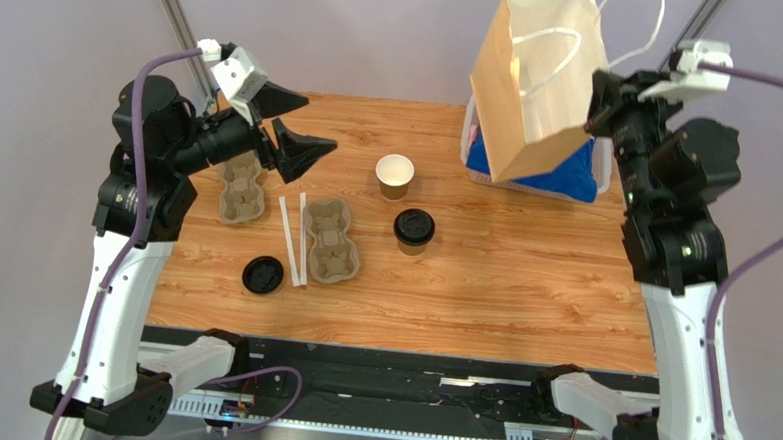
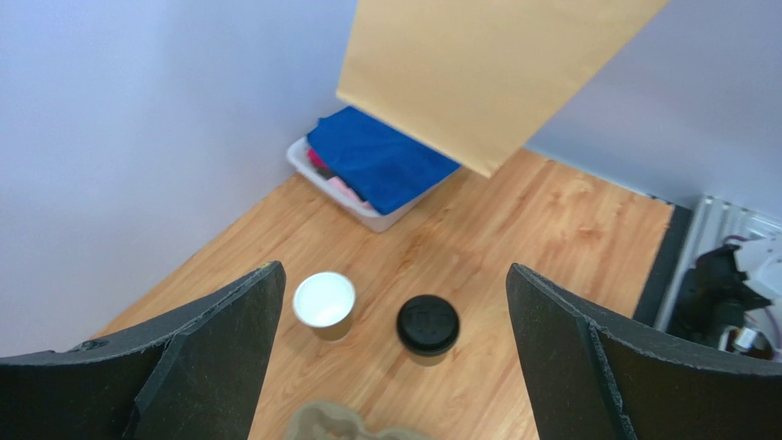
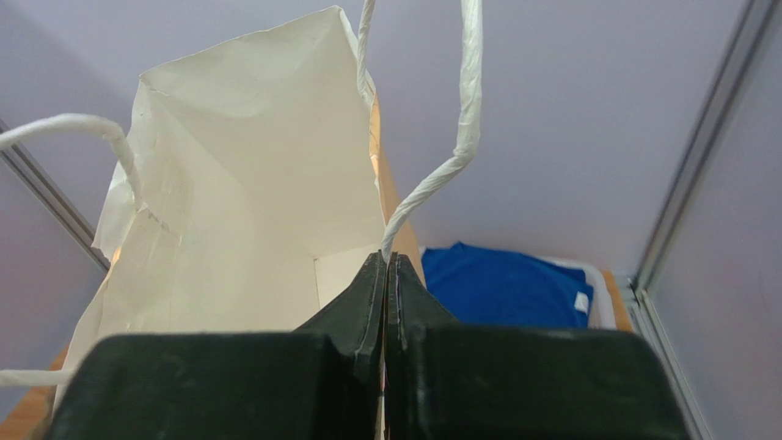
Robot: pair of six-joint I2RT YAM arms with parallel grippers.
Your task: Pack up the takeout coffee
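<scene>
The takeout coffee, a brown cup with a black lid, stands upright near the table's middle. My left gripper hovers open above the table's left back part. It is pointed toward the coffee and well short of it, with nothing between its fingers. My right gripper is shut on the top edge of a tan paper bag beside its white handle. The bag hangs tilted in the air at the back right, its white inside showing in the right wrist view.
An open lidless brown cup stands just behind the coffee. Two pulp cup carriers, two white straws and a loose black lid lie at the left. A white bin with blue cloth sits under the bag.
</scene>
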